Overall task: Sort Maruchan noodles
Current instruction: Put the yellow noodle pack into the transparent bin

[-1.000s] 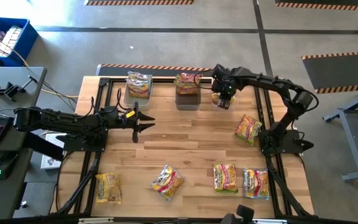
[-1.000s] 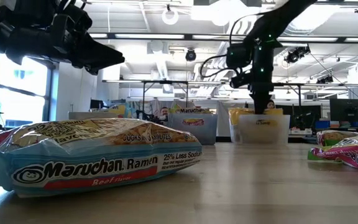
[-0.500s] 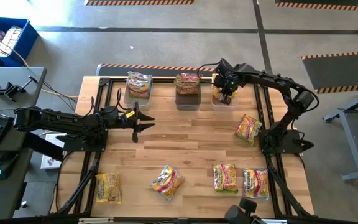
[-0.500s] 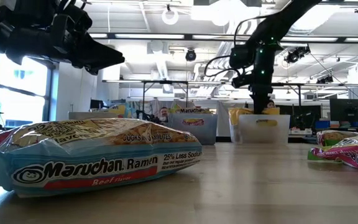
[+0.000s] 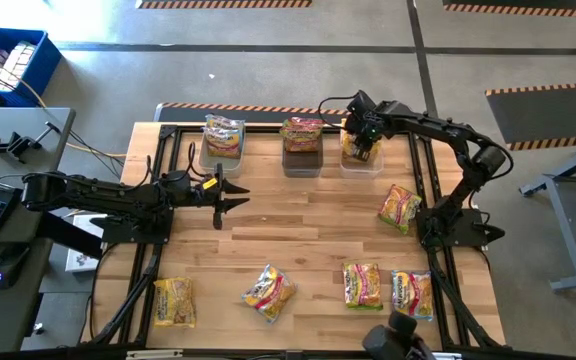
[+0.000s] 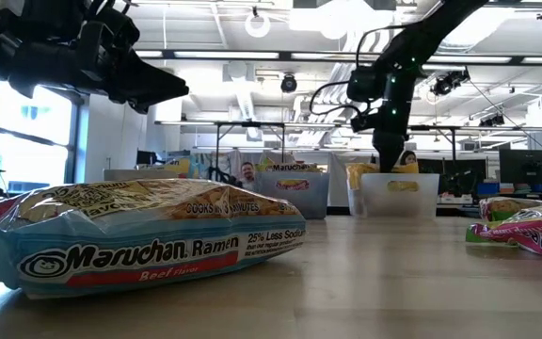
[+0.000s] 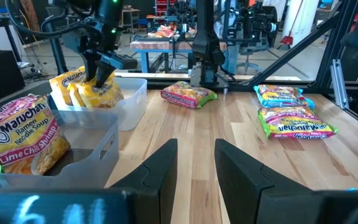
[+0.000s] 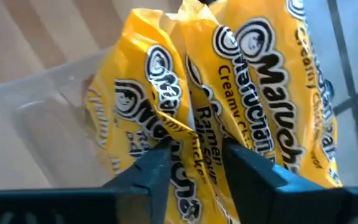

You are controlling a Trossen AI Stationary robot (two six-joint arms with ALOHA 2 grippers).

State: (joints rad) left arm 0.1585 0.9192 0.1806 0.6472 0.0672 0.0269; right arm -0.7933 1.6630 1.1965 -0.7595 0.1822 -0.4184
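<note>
Jaws of right gripper [image 5: 361,150] parted around yellow crinkly noodle packets [image 8: 229,99] in one of three plastic tubs [image 5: 360,160], left gripper [image 5: 230,195] open and empty, five packets [image 5: 269,292] loose on wooden table [image 5: 308,220].

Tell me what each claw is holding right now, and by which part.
The left claw holds nothing, open above the table. The right claw is down among the yellow noodle packets in the right tub; whether it grips one cannot be told.
</note>
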